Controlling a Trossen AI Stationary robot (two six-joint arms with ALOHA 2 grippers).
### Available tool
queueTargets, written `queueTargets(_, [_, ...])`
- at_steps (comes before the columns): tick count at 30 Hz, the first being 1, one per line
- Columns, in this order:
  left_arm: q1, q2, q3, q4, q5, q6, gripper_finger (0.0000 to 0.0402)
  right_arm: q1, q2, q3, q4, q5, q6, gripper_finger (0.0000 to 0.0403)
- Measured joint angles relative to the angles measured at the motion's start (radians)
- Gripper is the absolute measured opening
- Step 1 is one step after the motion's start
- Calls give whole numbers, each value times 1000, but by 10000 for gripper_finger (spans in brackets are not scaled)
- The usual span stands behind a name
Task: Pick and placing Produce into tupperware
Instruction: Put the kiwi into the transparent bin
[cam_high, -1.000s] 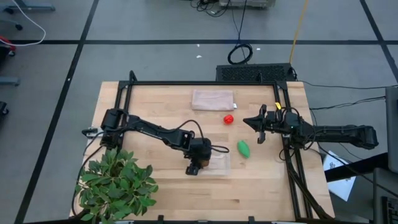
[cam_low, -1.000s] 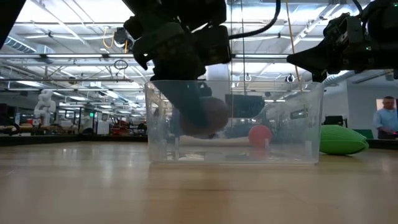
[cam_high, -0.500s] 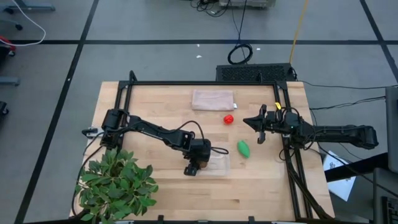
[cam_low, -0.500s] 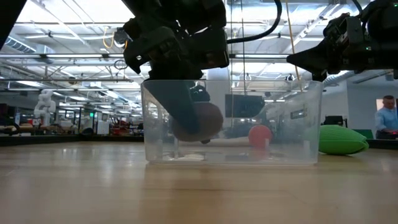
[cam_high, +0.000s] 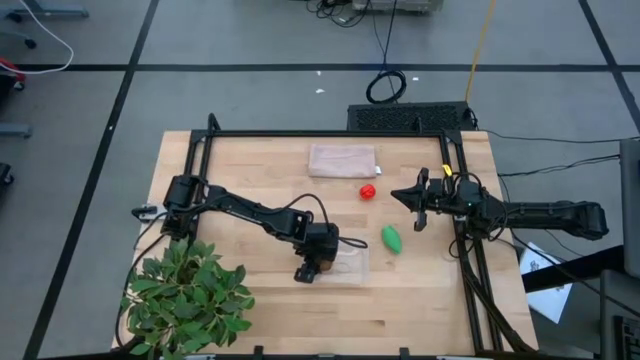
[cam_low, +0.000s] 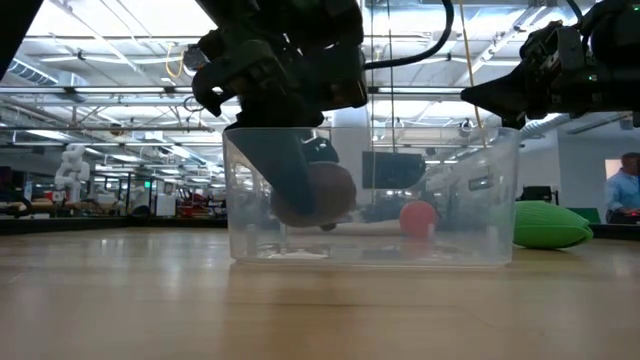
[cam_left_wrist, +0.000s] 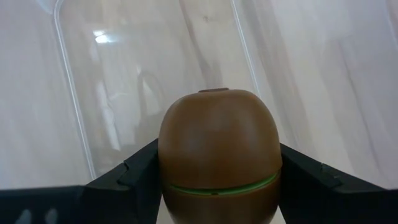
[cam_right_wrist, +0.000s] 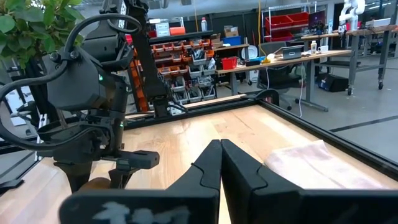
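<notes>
The brown kiwi (cam_left_wrist: 217, 149) is between the fingers of my left gripper (cam_high: 312, 268), inside the clear tupperware (cam_low: 480, 200) near the table's middle. In the low view the kiwi (cam_low: 322, 192) hangs near the container's left end, a little above its floor. The red fruit (cam_high: 368, 190) and the green oval (cam_high: 391, 239) lie on the table beyond and to the right of the tupperware (cam_high: 352, 262). My right gripper (cam_high: 410, 197) waits shut above the table's right side; the right wrist view shows its fingers (cam_right_wrist: 211, 163) pressed together. My left gripper pinches the kiwi's two opposite sides (cam_left_wrist: 166, 163) between its two fingers (cam_left_wrist: 127, 180). The fingers come slanting down from above into the tupperware. The kiwi is clear of the container's floor, with its stem end pointing away from the wrist.
A pinkish-beige flat rectangle (cam_high: 342, 160) lies at the table's far side. A leafy potted plant (cam_high: 185, 300) fills the near left corner. A black frame (cam_high: 330, 133) runs along the table's edges. Bare wood lies near the front edge, right of the plant.
In the low view the tupperware's left end has shifted a little toward the table's left edge while its right end has stayed put. The kiwi in my left gripper has shifted slightly left with it, still inside the container.
</notes>
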Motion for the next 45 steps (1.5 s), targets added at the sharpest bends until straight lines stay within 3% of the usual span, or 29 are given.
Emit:
queueTargets(7, [1,0,14,-64,-5,77,241,0,0,0,0,0,0,0])
queueTargets(15, [2,0,171,-291,-90,216,241,0,0,0,1,0,0,0])
queueTargets(31, [47,0,219,-348,-69,294,241,0,0,0,1,0,-7,0])
queueTargets(45, [15,98,220,-331,-98,340,241,0,0,0,1,0,-8,0])
